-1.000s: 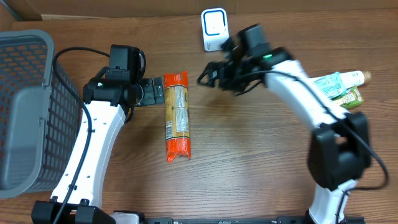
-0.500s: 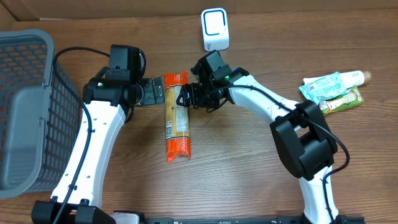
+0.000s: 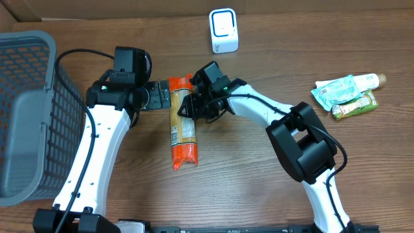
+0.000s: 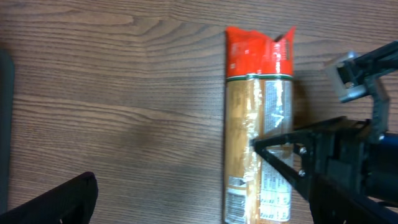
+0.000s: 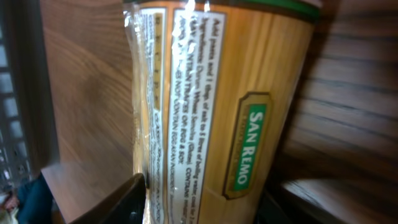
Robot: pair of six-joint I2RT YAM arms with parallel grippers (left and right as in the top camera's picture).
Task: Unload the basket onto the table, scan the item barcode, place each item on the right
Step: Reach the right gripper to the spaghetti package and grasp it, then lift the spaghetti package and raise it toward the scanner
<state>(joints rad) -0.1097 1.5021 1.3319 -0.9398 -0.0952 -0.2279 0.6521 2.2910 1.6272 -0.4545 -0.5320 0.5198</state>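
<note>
The item is a long pasta packet (image 3: 184, 123) with orange-red ends, lying lengthwise on the wooden table. My right gripper (image 3: 189, 107) reaches in from the right and is shut on the packet's upper half. In the right wrist view the packet (image 5: 211, 106) fills the space between the two fingers, one dark fingertip (image 5: 121, 199) against its left side. My left gripper (image 3: 158, 97) stands open just left of the packet's top end, holding nothing. The left wrist view shows the packet (image 4: 258, 124) with a barcode (image 4: 235, 202) near its lower edge. The white scanner (image 3: 224, 30) stands at the back.
A grey mesh basket (image 3: 26, 110) takes up the left side of the table. At the far right lie a light green pouch with a tube (image 3: 346, 87) and a green bar (image 3: 354, 105). A cardboard wall runs along the back edge.
My right arm swung left from near the scanner to the packet and closed its jaws on it. The packet's top end shifted slightly left. The left arm stayed still.
</note>
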